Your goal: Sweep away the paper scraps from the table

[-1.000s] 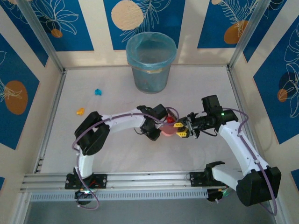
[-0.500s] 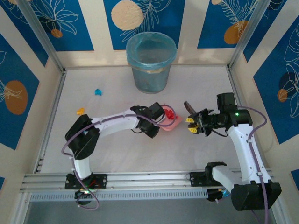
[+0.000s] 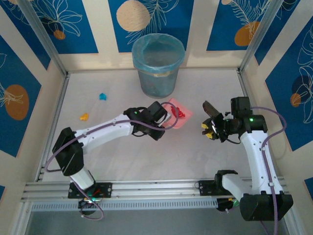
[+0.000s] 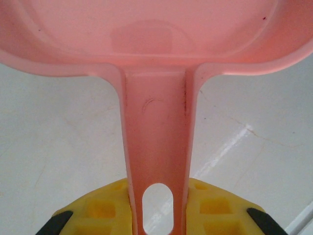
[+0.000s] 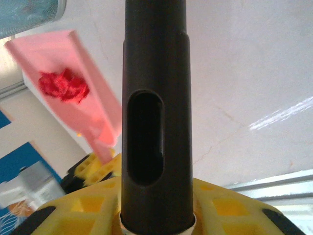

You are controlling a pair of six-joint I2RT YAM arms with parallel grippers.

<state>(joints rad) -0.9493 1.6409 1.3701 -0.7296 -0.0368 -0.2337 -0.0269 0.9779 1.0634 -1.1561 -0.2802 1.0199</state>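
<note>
Paper scraps (image 3: pixel 180 112) in red are seen gathered in the pink dustpan (image 3: pixel 179 123), which is held in front of the blue-lined waste bin (image 3: pixel 158 63) and a little to its right, apart from it. The dustpan's handle is clamped between the closed fingers of the left gripper (image 4: pixel 156 210). A dark brush (image 3: pixel 210 108) is gripped by its handle in the right gripper (image 5: pixel 156 208), whose fingers are shut tight around it; it is held well to the right of the bin and nearer the arms, clear of the dustpan.

Two more scraps are found loose on the tabletop (image 3: pixel 146 156): a blue one (image 3: pixel 102 96) to the left of the bin, and an orange-yellow one (image 3: pixel 84 117) farther left of the bin and nearer the arms.

The task is judged partly done. The red scraps have been collected but not yet tipped into the bin, and the two scraps left of the bin are yet to be swept up.
</note>
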